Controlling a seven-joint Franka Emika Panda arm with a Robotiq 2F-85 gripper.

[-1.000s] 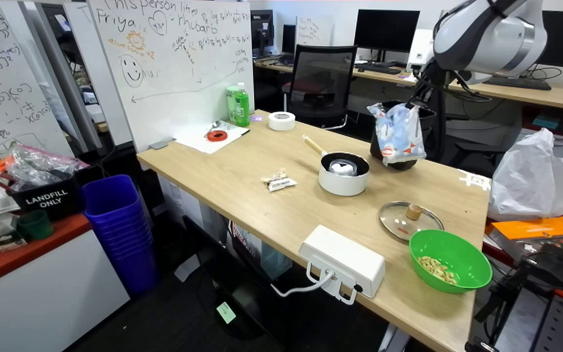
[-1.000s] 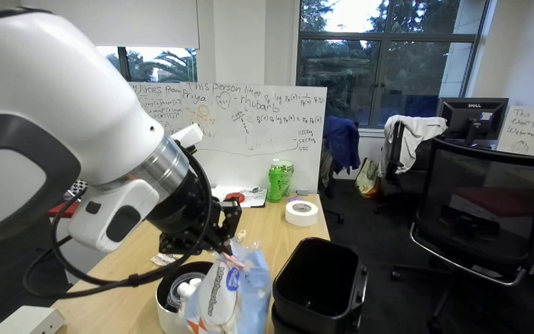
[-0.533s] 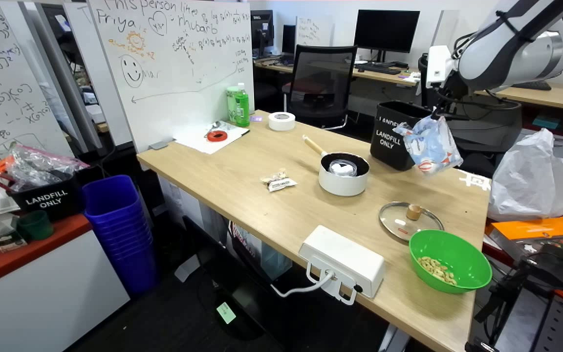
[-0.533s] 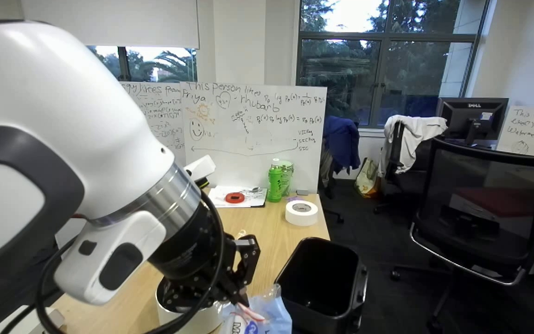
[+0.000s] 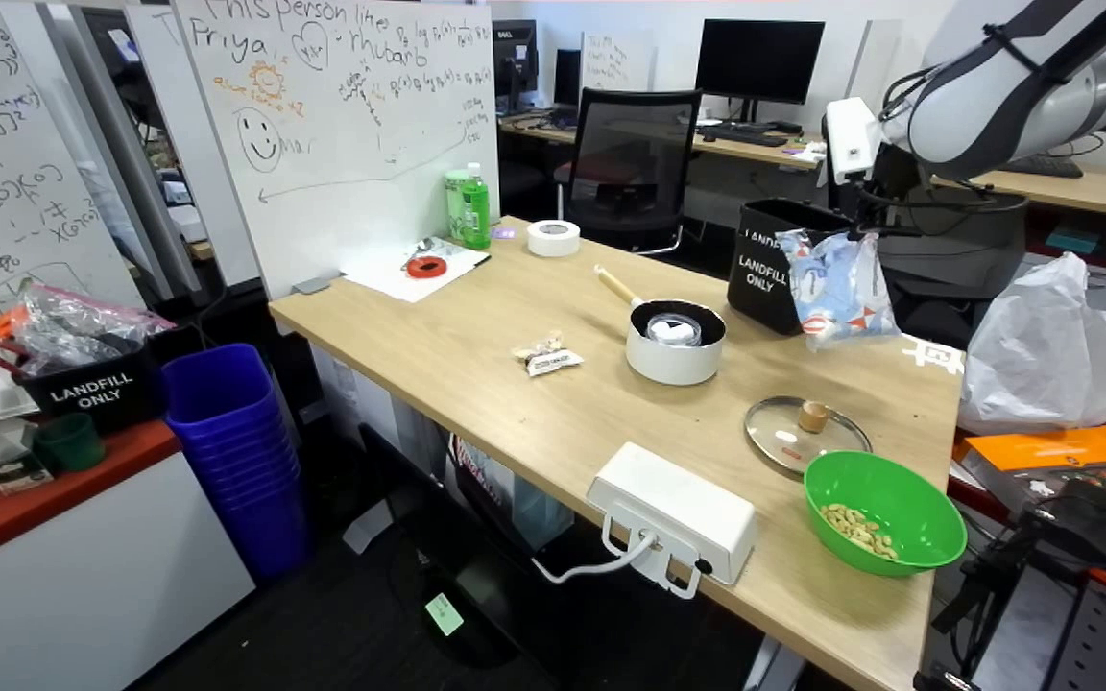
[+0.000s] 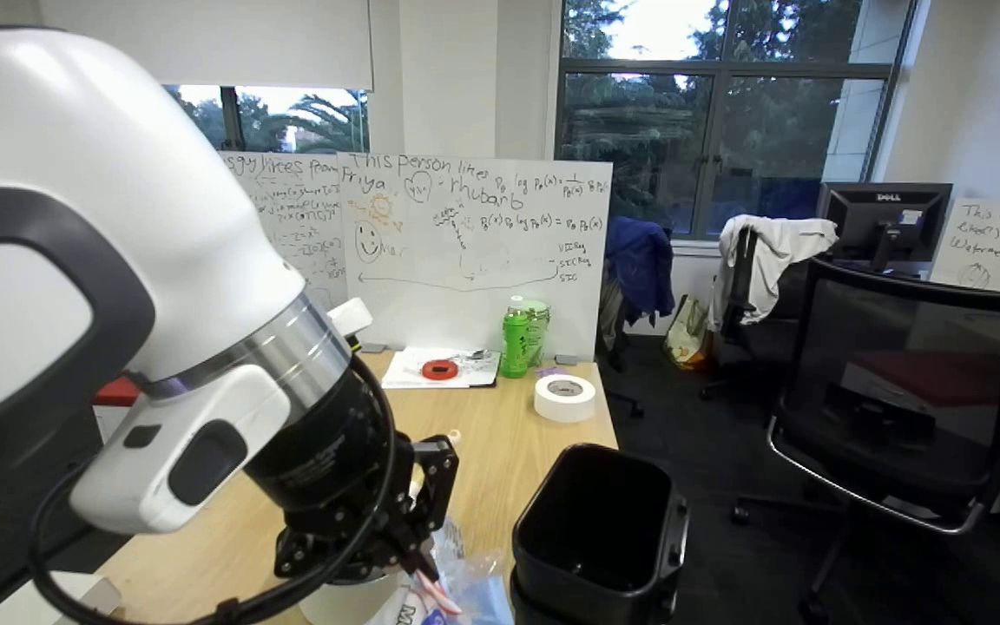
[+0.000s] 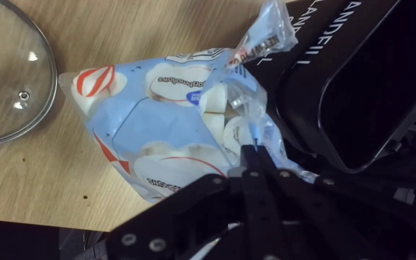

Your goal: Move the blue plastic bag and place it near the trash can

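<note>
the end effector [image 7: 253, 148] pinches the blue bag [image 7: 154, 122] by its loose top edge, probably so nothing spills, just beside the black trash can [image 5: 760, 276]; whether the bag touches the counter [image 5: 457, 336], i can't tell.

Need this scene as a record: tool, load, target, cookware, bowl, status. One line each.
tool: shut on the upper part of the blue plastic bag
load: bag, hanging beside the trash can; contact with it unclear
target: trash can, black, marked LANDFILL ONLY
cookware: white pot, uncovered; glass lid between pot and green bowl
bowl: holds pale nut-like pieces
status: bag near can, not yet released
</note>
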